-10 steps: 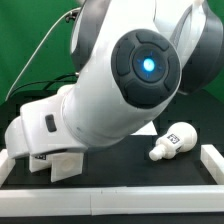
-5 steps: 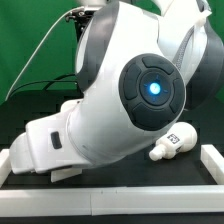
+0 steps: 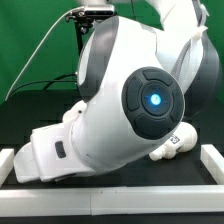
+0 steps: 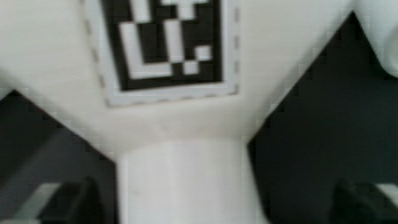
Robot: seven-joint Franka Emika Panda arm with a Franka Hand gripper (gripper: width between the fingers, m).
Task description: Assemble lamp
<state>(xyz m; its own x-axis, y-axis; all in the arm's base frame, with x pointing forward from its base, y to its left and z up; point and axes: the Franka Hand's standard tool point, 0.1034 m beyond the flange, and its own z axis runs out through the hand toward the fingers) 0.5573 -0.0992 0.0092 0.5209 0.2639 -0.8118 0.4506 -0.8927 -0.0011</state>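
In the wrist view a matte white lamp part (image 4: 169,110) fills the frame. It carries a black-and-white tag (image 4: 164,45) and narrows from a wide body to a straight neck. It looks like the base, though I cannot be sure. My gripper (image 4: 214,205) is open, with a dark finger (image 4: 68,205) on each side of the neck and a gap between. In the exterior view the arm's hand (image 3: 50,155) sits low at the left and hides this part. The bulb (image 3: 172,146) lies on its side at the right. The shade is out of view.
The arm's big glossy body (image 3: 140,100) blocks most of the exterior view. A low white rail (image 3: 110,190) runs along the front of the black table, with a white block (image 3: 213,160) at the right end. A green backdrop stands behind.
The arm has swung lower. The hand has come down over the white part at the left, which showed before and is now hidden. The bulb has not moved.
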